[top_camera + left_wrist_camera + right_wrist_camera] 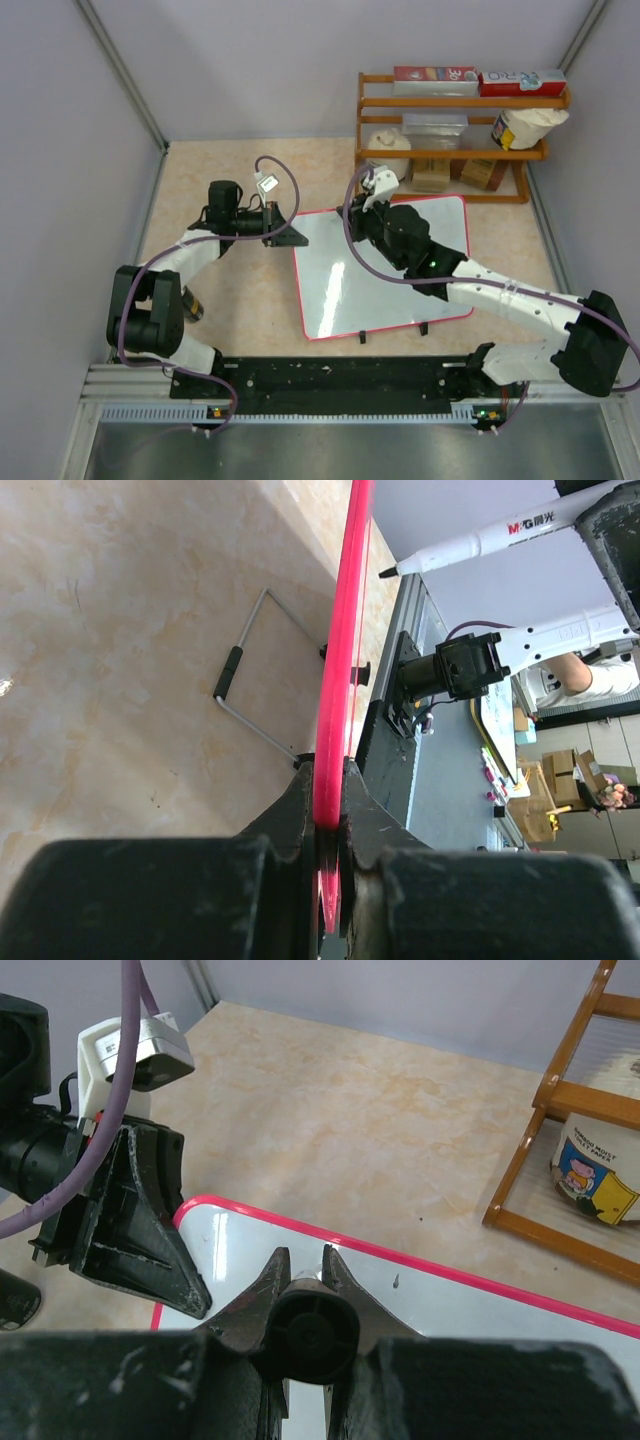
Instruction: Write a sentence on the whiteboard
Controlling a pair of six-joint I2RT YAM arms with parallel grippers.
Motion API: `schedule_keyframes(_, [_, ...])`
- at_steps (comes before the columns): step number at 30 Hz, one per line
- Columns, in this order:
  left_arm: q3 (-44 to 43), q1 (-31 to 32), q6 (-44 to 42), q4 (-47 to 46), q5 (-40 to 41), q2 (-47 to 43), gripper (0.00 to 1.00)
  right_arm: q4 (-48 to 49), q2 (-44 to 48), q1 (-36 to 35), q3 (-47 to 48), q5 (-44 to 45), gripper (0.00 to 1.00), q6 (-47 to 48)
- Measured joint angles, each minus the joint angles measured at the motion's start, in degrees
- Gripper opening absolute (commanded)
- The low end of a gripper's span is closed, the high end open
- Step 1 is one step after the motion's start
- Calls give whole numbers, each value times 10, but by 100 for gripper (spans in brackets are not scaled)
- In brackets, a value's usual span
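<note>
The left gripper (287,229), a black two-finger claw, is pinched narrow on the thin red frame at the far-left corner of the large glossy white whiteboard (385,290). The board is tilted up above the beige marbled table (240,300) between the arms. Over the board's far edge, the right gripper (304,1256) is clamped on a white black-tipped marker pen (470,545). A wooden rack (450,155) stands behind.

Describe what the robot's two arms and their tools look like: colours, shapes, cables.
The left arm and right arm have white shells between chunky black joints. A purple cable runs along each wrist, past a small white box on the left one. The left tool and right tool each have two matte black, wedge-shaped, scuffed fingers.
</note>
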State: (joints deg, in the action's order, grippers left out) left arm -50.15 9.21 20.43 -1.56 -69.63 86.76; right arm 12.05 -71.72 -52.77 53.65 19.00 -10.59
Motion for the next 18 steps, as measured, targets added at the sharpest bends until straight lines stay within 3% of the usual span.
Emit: schedule_keyframes(18, [0,0,-3,8,2,0,0,18,-22,-1,0,2,0,-5])
